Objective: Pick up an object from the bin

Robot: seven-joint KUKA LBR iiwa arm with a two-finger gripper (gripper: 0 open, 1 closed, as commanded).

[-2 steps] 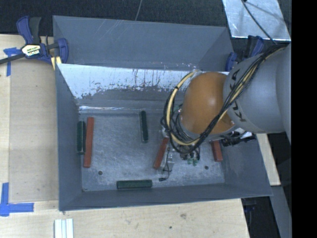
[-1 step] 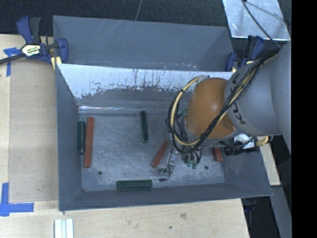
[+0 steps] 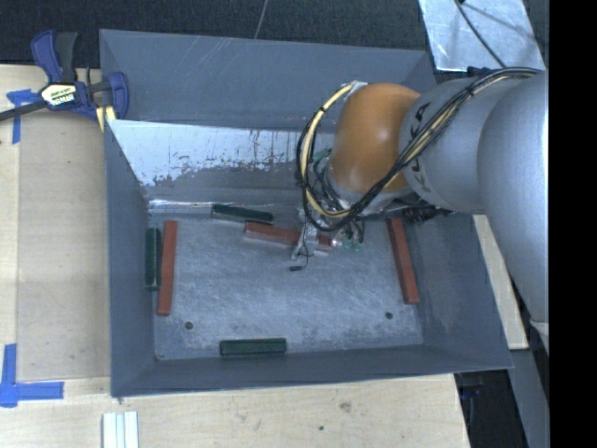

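My gripper (image 3: 302, 252) hangs low over the back middle of the bin floor, its fingertips down beside the right end of a reddish-brown stick (image 3: 270, 234). A dark green stick (image 3: 242, 214) lies just behind that one, near the back wall. The wrist and its orange cover hide most of the gripper body.
A red-brown stick (image 3: 404, 261) lies along the right wall. At the left wall a red-brown stick (image 3: 167, 267) and a dark green stick (image 3: 151, 258) lie side by side. Another dark green stick (image 3: 253, 347) rests at the front edge of the floor.
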